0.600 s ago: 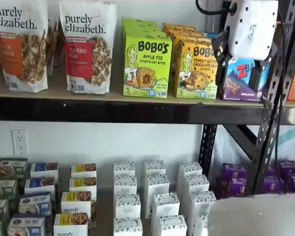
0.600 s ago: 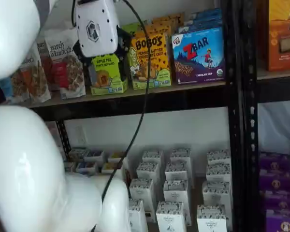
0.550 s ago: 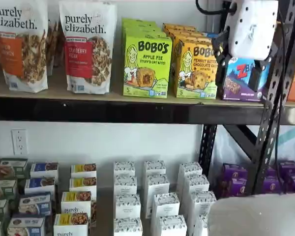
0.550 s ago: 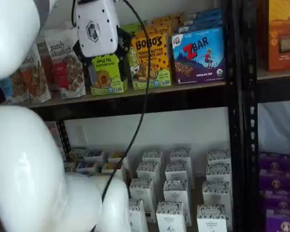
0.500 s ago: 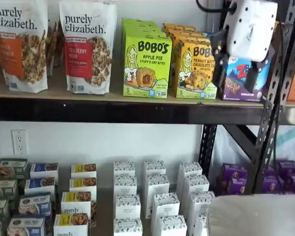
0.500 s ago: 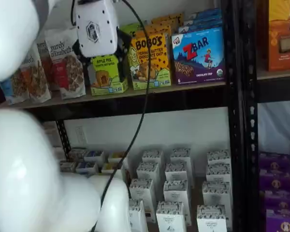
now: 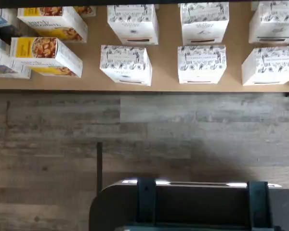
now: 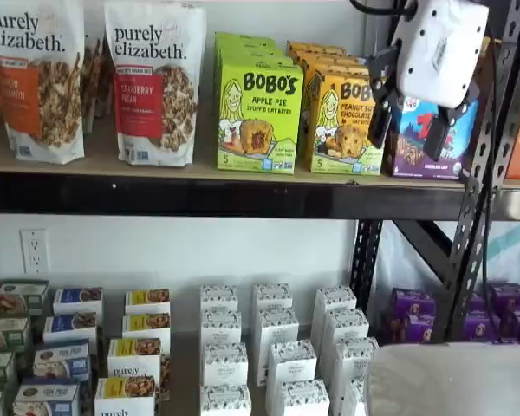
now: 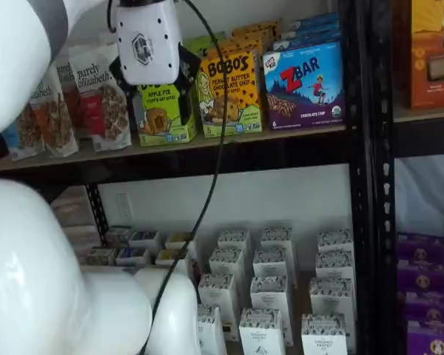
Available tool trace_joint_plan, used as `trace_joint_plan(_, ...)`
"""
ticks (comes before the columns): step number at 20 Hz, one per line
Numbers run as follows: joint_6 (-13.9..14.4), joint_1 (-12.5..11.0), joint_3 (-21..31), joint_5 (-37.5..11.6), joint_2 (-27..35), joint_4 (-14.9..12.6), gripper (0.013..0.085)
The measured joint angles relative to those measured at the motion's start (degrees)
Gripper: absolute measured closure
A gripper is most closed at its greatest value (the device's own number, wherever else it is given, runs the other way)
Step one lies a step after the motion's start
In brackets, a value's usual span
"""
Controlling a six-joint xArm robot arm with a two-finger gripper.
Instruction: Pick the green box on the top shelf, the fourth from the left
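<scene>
Two black fingers point(image 8: 380, 124) hung below my white body, set apart with a plain gap, so my jaws point(image 8: 409, 130) stood wide and held nothing. In a shelf view they hovered in front of the top shelf point(image 8: 199, 195), before a purple box point(image 8: 425, 139) and the right edge of a yellow-orange box point(image 8: 342, 121). The green box point(image 8: 258, 117) stood upright on that shelf, just beside the yellow-orange one and well clear of my fingers. To its other side were two granola bags point(image 8: 154, 82), near it but not touching as far as I could tell. In a shelf view my white body point(image 9: 146, 44) covered the upper part of the green box point(image 9: 163, 115), with a black cable point(image 9: 220, 148) hanging past the shelf's front beam. Below, small white cartons point(image 8: 273, 347) stood in rows. My wrist view looked down on such white cartons point(image 7: 126, 64) on a tan board, wood-look floor point(image 7: 144, 139) and a dark mount point(image 7: 197, 207).
</scene>
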Motion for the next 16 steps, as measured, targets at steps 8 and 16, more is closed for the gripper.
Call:
trace_joint_plan(8, 4.24, 5.70, 1.19, -5.31, 0.18, -3.05, 0.0130)
trace_joint_plan(16, 10.06, 12.76, 2.21, -14.79, 1.57, -5.91, 0.0130)
